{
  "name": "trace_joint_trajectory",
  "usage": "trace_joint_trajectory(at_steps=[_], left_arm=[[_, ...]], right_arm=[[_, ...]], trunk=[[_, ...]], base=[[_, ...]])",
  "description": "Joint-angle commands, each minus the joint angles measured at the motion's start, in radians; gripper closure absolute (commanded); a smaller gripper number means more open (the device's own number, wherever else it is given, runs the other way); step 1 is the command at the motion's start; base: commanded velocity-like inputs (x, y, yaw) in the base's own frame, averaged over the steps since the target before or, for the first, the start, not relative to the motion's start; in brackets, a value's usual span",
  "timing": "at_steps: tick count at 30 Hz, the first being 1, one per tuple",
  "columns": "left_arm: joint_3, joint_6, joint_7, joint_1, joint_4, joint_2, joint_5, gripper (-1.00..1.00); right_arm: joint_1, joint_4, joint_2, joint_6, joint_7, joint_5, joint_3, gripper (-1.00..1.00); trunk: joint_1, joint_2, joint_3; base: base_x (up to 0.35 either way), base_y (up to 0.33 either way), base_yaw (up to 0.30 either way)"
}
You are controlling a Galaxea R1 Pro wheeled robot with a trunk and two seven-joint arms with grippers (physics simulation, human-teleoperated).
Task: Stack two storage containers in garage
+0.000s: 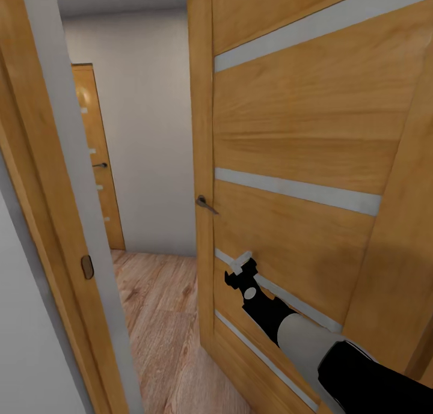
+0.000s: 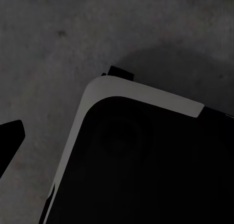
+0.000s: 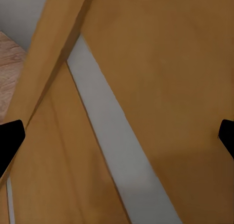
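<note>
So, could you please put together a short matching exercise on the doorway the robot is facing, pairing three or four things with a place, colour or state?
Things:
1. right gripper
2. open door
3. lever handle
4. far door

Descriptions:
A. shut, at the end of the hallway
B. dark metal, on the near door's edge
C. against the near door's lower panel
D. orange-brown wood with pale grey strips, swung open

Pairs: 1-C, 2-D, 3-B, 4-A

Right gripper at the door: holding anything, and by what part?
Nothing is held. The right gripper is open against the wooden door; in the right wrist view its fingertips stand wide apart with only the door panel between them.
</note>
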Motion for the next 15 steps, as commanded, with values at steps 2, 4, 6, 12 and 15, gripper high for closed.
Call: trace_joint_trajectory(at_steps=[2, 4, 6, 12, 15], left_arm=[[-0.001, -0.001, 0.001, 0.000, 0.000, 0.000, 0.006, -1.00], [-0.001, 0.000, 0.001, 0.000, 0.000, 0.001, 0.007, -1.00], [-0.001, 0.000, 0.001, 0.000, 0.001, 0.001, 0.007, -1.00], [-0.001, 0.001, 0.001, 0.000, 0.001, 0.001, 0.006, -1.00], [-0.001, 0.000, 0.001, 0.000, 0.001, 0.001, 0.006, -1.00]], right_arm=[[-0.001, 0.002, 0.000, -0.001, -0.006, 0.005, 0.003, -1.00], [-0.001, 0.002, 0.000, -0.002, -0.006, 0.005, 0.003, -1.00], [-0.001, 0.002, 0.000, -0.002, -0.006, 0.005, 0.003, -1.00], [-0.001, 0.002, 0.000, -0.004, -0.006, 0.005, 0.003, -1.00], [-0.001, 0.003, 0.000, -0.004, -0.007, 0.006, 0.003, -1.00]], trunk=[[0.000, -0.001, -0.001], [0.000, -0.001, -0.001], [0.000, -0.001, -0.001], [0.000, -0.001, -0.001], [0.000, -0.001, -0.001]], base=[[0.234, 0.000, 0.000], [0.277, 0.000, 0.000], [0.299, 0.000, 0.000], [0.315, 0.000, 0.000], [0.321, -0.005, 0.000]])
